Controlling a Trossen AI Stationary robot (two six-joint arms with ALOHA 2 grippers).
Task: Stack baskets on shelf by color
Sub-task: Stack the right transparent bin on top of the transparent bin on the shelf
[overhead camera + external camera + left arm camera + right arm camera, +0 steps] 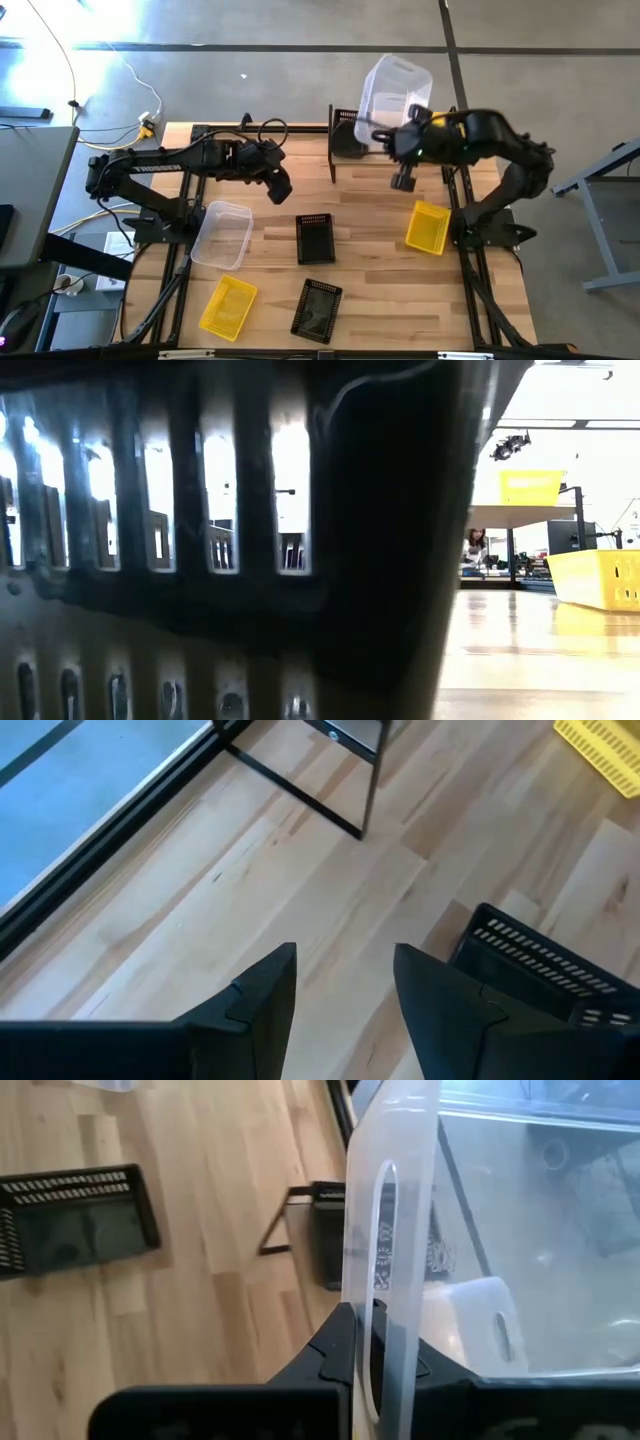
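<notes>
My right gripper [385,135] is shut on a clear tub [397,92], held in the air over the shelf's black frame [332,145] at the table's far edge. A black basket [350,132] sits at that frame. My left gripper [283,192] hovers open above bare table [345,980], near a black basket [540,970]. On the tabletop rest another clear tub [222,235], two black baskets [315,238] [317,310] and two yellow ones [228,307] [428,227]. In the low view a black basket [200,510] fills most of the picture. My right gripper [385,1350] pinches the clear tub's end wall [392,1280] at its rim, beside the handle slot. One finger [335,1355] is outside the tub and the other inside. The tub is lifted clear of the table and tilted, its opening facing mostly up.
The shelf frame's legs [340,780] stand on the far middle of the table. Bare wood lies between the baskets in the table's middle [370,270]. A cable and plug lie on the floor beyond the far left corner [148,125]. A person shows far off in the room [475,545].
</notes>
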